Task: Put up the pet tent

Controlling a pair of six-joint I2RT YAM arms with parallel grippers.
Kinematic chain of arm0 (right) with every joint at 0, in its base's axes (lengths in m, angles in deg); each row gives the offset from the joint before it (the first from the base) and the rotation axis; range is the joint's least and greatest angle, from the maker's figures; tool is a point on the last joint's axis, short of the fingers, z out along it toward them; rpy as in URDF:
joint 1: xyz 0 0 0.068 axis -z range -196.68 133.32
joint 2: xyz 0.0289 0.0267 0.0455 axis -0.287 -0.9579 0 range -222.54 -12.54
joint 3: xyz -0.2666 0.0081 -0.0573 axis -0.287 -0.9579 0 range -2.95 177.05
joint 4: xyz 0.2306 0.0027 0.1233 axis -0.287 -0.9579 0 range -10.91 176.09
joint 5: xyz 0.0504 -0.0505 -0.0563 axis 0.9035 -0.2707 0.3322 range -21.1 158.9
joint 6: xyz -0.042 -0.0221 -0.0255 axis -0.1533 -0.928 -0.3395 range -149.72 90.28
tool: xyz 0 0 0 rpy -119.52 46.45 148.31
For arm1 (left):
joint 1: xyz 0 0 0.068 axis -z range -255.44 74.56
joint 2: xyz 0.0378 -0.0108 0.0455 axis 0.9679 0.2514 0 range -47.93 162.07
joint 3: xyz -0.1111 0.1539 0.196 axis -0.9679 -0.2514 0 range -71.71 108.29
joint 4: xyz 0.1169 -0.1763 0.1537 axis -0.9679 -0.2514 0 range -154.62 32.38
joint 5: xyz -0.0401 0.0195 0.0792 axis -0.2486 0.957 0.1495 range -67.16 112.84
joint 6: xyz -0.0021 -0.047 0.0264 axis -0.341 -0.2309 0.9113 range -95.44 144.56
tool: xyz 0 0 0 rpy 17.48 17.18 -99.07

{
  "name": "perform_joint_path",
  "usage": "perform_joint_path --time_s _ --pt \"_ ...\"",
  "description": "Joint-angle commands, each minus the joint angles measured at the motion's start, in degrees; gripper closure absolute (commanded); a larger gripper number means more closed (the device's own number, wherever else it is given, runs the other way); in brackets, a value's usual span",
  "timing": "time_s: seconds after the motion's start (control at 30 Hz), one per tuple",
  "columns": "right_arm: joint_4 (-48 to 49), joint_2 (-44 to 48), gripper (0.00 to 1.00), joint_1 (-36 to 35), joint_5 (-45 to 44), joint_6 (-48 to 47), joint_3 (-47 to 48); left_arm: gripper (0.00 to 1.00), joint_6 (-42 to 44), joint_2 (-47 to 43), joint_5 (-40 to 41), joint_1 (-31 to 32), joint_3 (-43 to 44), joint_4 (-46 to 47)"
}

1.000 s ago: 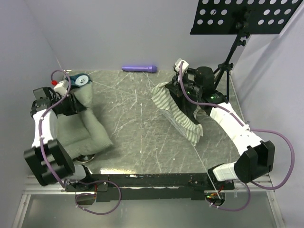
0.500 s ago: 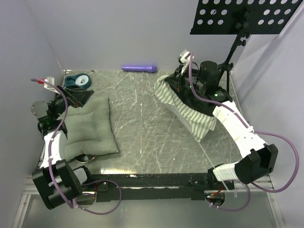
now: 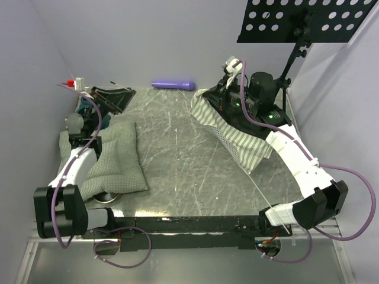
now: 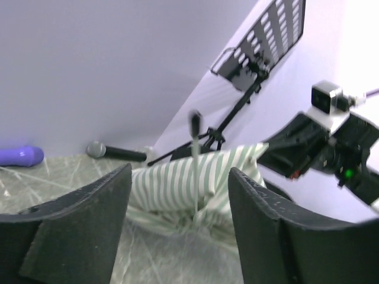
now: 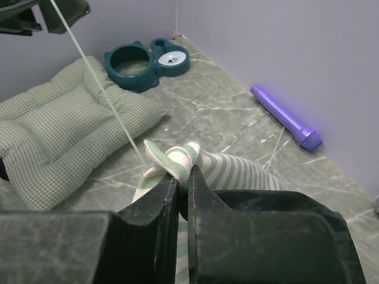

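Note:
The pet tent [image 3: 240, 141], green-and-white striped with black lining, hangs crumpled from my right gripper, held up off the table at the right. My right gripper [image 3: 208, 98] is shut on a bunched fold of its striped fabric at the tent's left end, seen close in the right wrist view [image 5: 182, 176]. A thin white pole [image 5: 100, 89] runs up and left from that fold. My left gripper [image 3: 121, 97] is open and empty, raised at the back left and facing the tent. Its wrist view [image 4: 179, 173] shows the striped tent [image 4: 172, 186] between the spread fingers, well away from them.
A green-checked cushion [image 3: 115, 157] lies flat at the left, also seen in the right wrist view [image 5: 53, 124]. A teal double pet bowl [image 5: 148, 62] stands behind it. A purple cylinder [image 3: 173, 85] lies by the back wall. A black music stand [image 3: 308, 21] stands at the back right.
My left gripper has left the cushion, which now lies flat, and has swung up and back, turning to face the tent. My right gripper has shifted the tent slightly back.

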Motion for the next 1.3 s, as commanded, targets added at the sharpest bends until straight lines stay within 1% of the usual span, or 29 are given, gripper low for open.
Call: perform_joint_path --time_s 0.0,0.07,0.13,0.23,0.3,0.33,0.37,0.4,0.43,0.47,0.5,0.53,0.6,0.67,0.7,0.73,0.77,0.8,0.93,0.97,1.0,1.1,1.27 --pt "3.49 0.37 1.00 -0.68 0.67 2.35 4.44 0.35 -3.10 2.25 9.11 2.07 4.05 4.50" --pt "3.66 0.37 1.00 -0.94 0.49 2.62 4.44 0.40 -6.34 4.27 10.61 2.33 5.10 5.46" --pt "3.75 0.37 1.00 -1.12 0.41 2.71 4.35 0.48 -8.02 5.68 11.76 2.51 6.24 5.99" --pt "3.75 0.20 1.00 -1.29 0.14 2.97 4.61 0.65 -9.34 6.56 14.21 3.30 7.65 6.17" --pt "3.93 0.02 1.00 -1.56 0.40 3.15 4.70 0.80 -10.05 7.00 15.27 4.17 8.79 6.61" --pt "3.75 -0.24 1.00 -1.82 0.58 3.06 4.88 0.93 -10.22 7.27 15.19 4.70 9.41 6.87" --pt "3.49 -0.50 1.00 -2.08 0.84 2.88 5.14 0.99 -10.05 7.53 14.49 4.79 10.20 7.48" --pt "3.14 -0.85 1.00 -2.35 1.37 2.62 5.66 0.99 -9.79 7.88 13.62 4.71 11.25 8.36" --pt "2.61 -1.38 1.00 -2.70 1.81 2.45 6.45 0.99 -9.09 8.32 11.52 6.54 12.48 8.80" --pt "1.91 -1.91 1.00 -2.96 2.25 2.01 7.42 0.99 -7.52 8.76 8.45 7.25 14.84 7.16" --pt "1.38 -2.35 1.00 -3.22 2.34 1.83 8.30 0.99 -4.02 9.02 5.11 7.95 17.65 3.48" --pt "1.38 -2.87 1.00 -3.49 2.51 1.74 8.91 0.99 0.10 9.03 1.60 9.00 20.11 -1.51" --pt "1.29 -3.58 1.00 -3.84 2.60 1.92 10.41 0.99 9.94 8.59 -2.81 10.76 25.12 -16.86" --pt "1.46 -4.28 1.00 -4.02 2.51 2.88 12.34 0.99 22.84 8.59 -7.56 12.70 29.61 -30.06" --pt "1.47 -4.72 1.00 -4.11 2.51 3.41 13.22 0.99 31.52 8.24 -8.45 13.92 31.28 -36.04" --pt "1.38 -5.25 1.00 -4.19 2.51 3.76 14.10 0.99 35.26 7.80 -8.11 15.07 32.86 -43.50" --pt "1.38 -5.77 1.00 -4.28 2.69 4.11 14.71 0.99 42.26 7.62 -7.93 16.21 33.92 -48.79" --pt "1.46 -6.13 1.00 -4.46 2.95 4.46 15.42 0.99 46.60 8.05 -8.19 17.09 35.50 -53.72" --pt "2.43 -7.62 1.00 -5.42 4.00 5.26 17.00 0.99 57.51 9.64 -9.42 18.94 40.52 -69.64" --pt "2.43 -7.89 1.00 -5.69 4.36 6.82 17.53 0.99 59.89 9.73 -9.42 19.64 41.14 -71.85" --pt "2.95 -8.50 1.00 -6.12 4.62 8.06 17.97 0.99 64.96 9.90 -8.46 20.87 41.92 -74.66" --pt "4.10 -9.12 1.00 -6.83 5.33 9.91 18.68 0.99 73.58 10.69 -5.47 23.77 44.56 -82.75" --pt "4.98 -9.29 1.00 -7.01 6.11 10.97 18.50 0.99 80.29 13.41 -4.59 26.33 49.57 -92.51"
